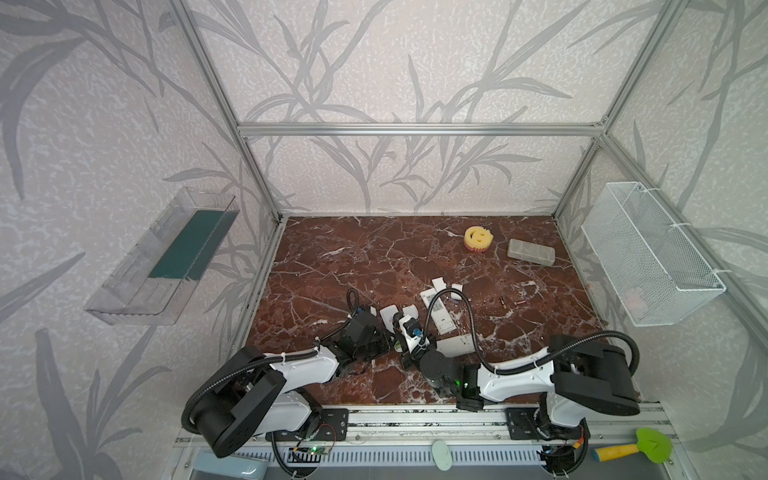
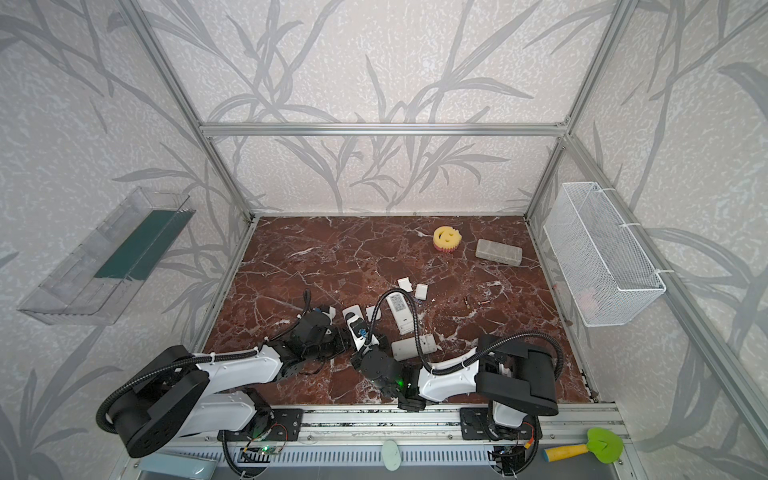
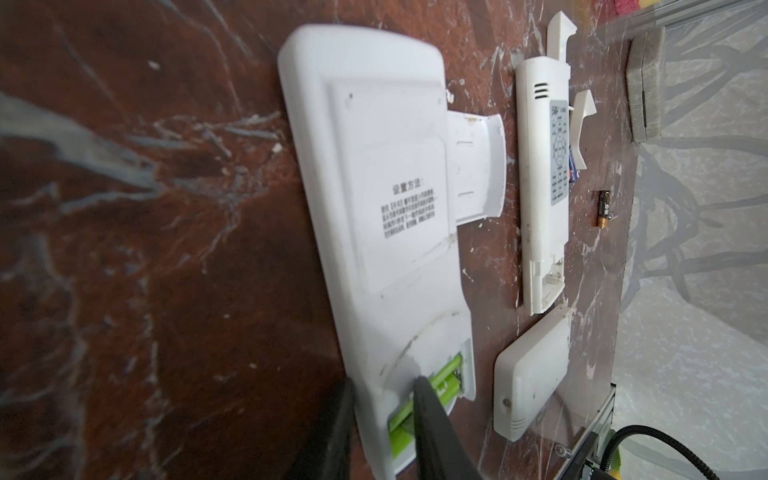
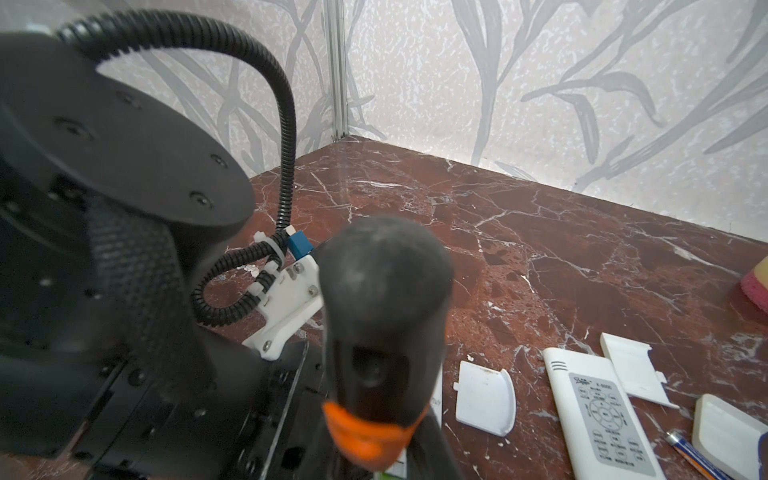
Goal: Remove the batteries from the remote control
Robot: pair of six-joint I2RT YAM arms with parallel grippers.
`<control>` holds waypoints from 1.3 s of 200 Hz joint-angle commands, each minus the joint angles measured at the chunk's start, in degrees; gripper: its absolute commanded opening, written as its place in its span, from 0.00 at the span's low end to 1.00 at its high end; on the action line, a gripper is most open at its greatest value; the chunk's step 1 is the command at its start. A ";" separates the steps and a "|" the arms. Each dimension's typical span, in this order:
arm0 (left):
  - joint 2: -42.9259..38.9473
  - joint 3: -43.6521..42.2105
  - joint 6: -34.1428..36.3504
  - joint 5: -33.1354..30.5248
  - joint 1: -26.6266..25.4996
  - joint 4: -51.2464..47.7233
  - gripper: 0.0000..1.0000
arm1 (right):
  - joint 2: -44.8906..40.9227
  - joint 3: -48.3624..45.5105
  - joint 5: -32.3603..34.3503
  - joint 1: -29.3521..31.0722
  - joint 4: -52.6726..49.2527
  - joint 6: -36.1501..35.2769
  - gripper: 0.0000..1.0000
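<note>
Only the left wrist view lets you see the lime green batteries (image 3: 446, 379) clearly. They lie side by side in the open compartment at the end of the white remote (image 3: 374, 166), which rests back up on the marble table (image 3: 145, 208). Your left gripper (image 3: 384, 380) straddles the side wall of that compartment. One finger is outside the remote, the other finger (image 3: 432, 415) is inside on top of a green cell, and the gripper is part open. In both top views this place is mostly hidden under the two wrists, so there you see mainly the far end of the remote.

The right wrist view gives you what the others do not: the screwdriver (image 4: 382, 316), with black handle and orange collar. It is close before the lens and blurred, and the closed right gripper (image 1: 405, 338) holds it. The gripper's own fingers you see there only blurred, at the bottom.

Apart from the arms, a black-and-gold battery (image 3: 603, 209) lies loose on the table near the slim remote (image 3: 540, 187). In the top views it is only a small dark speck. A blue battery (image 4: 690, 453) shows clearly in the right wrist view, just beside the slim remote.
</note>
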 commanded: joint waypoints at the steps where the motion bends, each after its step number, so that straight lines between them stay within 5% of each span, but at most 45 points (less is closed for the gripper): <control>1: 2.44 0.98 -0.23 -0.22 0.18 -1.46 0.27 | -0.23 1.81 -0.88 0.41 -16.31 1.02 0.00; 51: 3.02 1.24 -0.22 -0.49 0.79 -1.83 0.27 | -0.39 7.83 -11.13 -5.34 -28.79 5.94 0.00; 125: 1.90 0.57 0.10 -0.58 0.84 -0.85 0.27 | 3.05 13.59 -19.76 -11.66 -30.03 1.57 0.00; 204: -12.18 -1.74 4.46 -3.71 1.31 -8.65 0.42 | 4.35 15.86 -21.66 -13.37 -31.60 0.51 0.00; 260: -22.96 -6.85 7.59 -2.15 -3.27 -8.61 0.19 | 6.41 17.31 -23.86 -14.51 -31.79 1.86 0.00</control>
